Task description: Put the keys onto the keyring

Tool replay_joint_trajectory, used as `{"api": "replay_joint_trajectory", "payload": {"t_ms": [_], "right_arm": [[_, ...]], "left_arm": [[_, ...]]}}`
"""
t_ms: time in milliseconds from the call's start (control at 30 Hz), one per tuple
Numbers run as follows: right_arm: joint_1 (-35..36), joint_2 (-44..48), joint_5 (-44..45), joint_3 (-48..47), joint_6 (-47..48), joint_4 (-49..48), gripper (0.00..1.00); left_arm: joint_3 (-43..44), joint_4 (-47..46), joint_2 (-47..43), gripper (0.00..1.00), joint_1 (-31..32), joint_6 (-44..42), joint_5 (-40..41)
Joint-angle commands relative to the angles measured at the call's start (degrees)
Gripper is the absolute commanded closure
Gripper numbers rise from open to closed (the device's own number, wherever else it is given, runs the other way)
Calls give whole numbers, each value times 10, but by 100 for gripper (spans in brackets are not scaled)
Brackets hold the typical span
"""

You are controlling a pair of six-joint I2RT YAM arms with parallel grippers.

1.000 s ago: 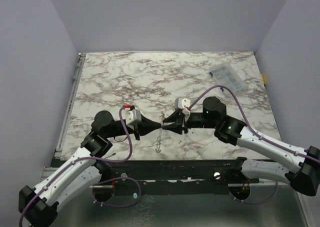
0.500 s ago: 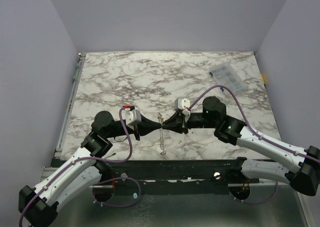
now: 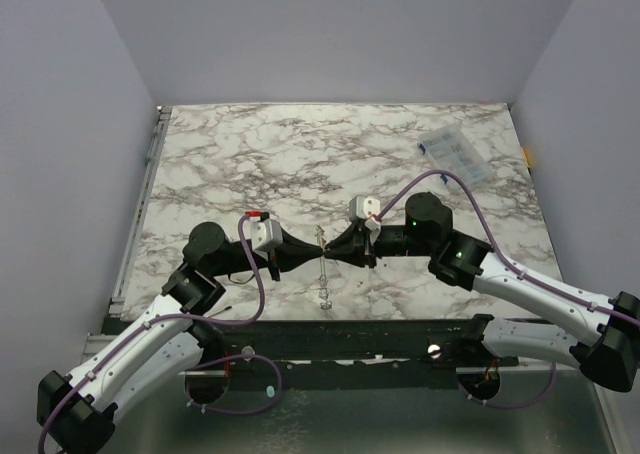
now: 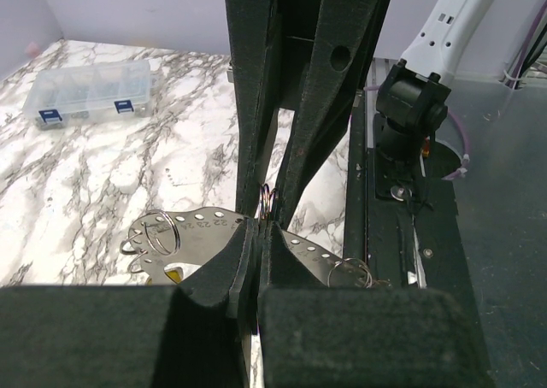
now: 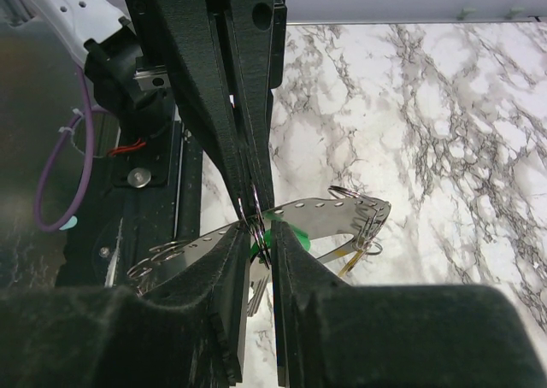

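Seen from above, the left gripper (image 3: pixel 308 246) and right gripper (image 3: pixel 335 244) meet tip to tip over the near part of the table (image 3: pixel 300 154). The keyring (image 3: pixel 323 274) dangles from where they meet. In the left wrist view, the left jaws are pressed together on the keyring's wire, and a sliver of the yellow key (image 4: pixel 175 273) shows beneath its metal strip. In the right wrist view, the right jaws are closing on the same spot, with the green key (image 5: pixel 282 234) just behind them; whether it is threaded I cannot tell. Threading looks to be in hand. The next move calls for one arm to hold steady while the other works the key along the wire.
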State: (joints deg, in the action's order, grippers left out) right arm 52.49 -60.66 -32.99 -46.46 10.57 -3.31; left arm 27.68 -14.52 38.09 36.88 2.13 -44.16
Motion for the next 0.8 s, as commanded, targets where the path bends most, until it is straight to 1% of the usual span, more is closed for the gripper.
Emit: {"api": "replay_joint_trajectory", "payload": {"t_ms": [0, 33, 100, 167, 267, 433, 500, 633, 767], "right_arm": [[2, -2, -20, -21, -2, -13, 80], [2, -3, -21, -21, -3, -13, 82], [2, -5, -21, -22, -3, -13, 92], [2, -7, -21, -23, -3, -12, 97], [2, -7, -19, -20, -4, -17, 99], [2, -4, -12, -19, -5, -21, 99], [2, -1, 0, -17, -5, -22, 99], [2, 5, 29, -22, 0, -11, 99], [2, 12, 36, -22, 4, -3, 99]], "left_arm": [[-4, -24, -2, 100, 5, 3, -8], [-4, -24, -3, 100, 5, 3, -8], [-4, -25, -2, 100, 5, 3, -7], [-4, -25, -1, 100, 5, 5, -4], [-4, -24, 0, 100, 5, 8, 2], [-4, -25, 3, 100, 4, 8, 3], [-5, -24, 3, 96, 5, 9, 5], [-5, -25, 2, 84, 5, 9, 7], [-6, -25, 1, 77, 4, 9, 7]]}}
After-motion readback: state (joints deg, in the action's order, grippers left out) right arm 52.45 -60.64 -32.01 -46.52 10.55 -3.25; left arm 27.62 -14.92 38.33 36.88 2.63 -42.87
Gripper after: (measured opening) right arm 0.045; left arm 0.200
